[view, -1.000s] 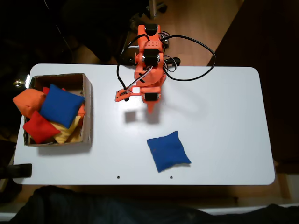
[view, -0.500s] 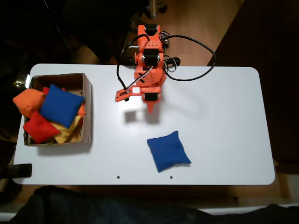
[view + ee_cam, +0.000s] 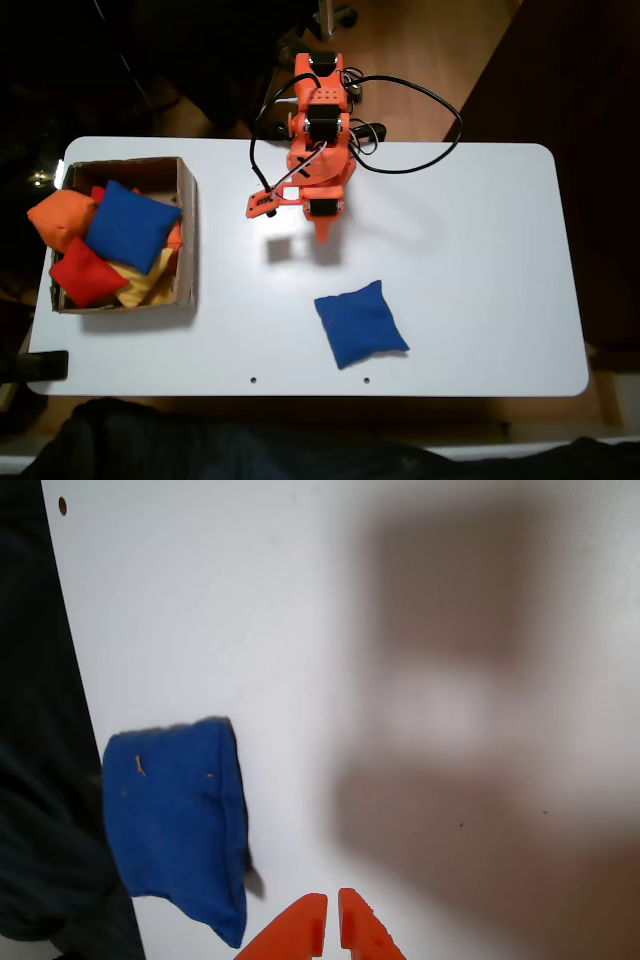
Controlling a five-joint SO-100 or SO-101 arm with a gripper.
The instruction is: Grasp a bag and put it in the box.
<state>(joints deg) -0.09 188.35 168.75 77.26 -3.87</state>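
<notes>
A white desk [image 3: 470, 250] with rounded corners stands against a dark surround, with wooden floor showing beyond its far edge.

The orange arm [image 3: 318, 150] sits folded near the desk's far edge in the fixed view, its black cables looping behind it. The gripper [image 3: 332, 930] enters the wrist view from the bottom edge, its two orange fingertips pressed nearly together with only a thin slit between them and nothing held. It hangs above bare desk, casting a broad soft shadow, which suggests it is well clear of the surface and the reach has not yet begun.

The bag [image 3: 360, 323], a royal-blue beanbag, lies flat on the desk, well apart from the arm and toward the near edge in the fixed view. In the wrist view it sits to the left of the fingertips, so the gripper would likely need to spread and swing over before descending.

Farther out, at the left end of the desk in the fixed view, the box [image 3: 186, 230] already holds another blue beanbag [image 3: 130, 225], a red beanbag [image 3: 85, 272] and something yellow, with an orange beanbag [image 3: 60, 218] overhanging its left wall. It looks crowded, so the bag will probably have to land on top.
</notes>
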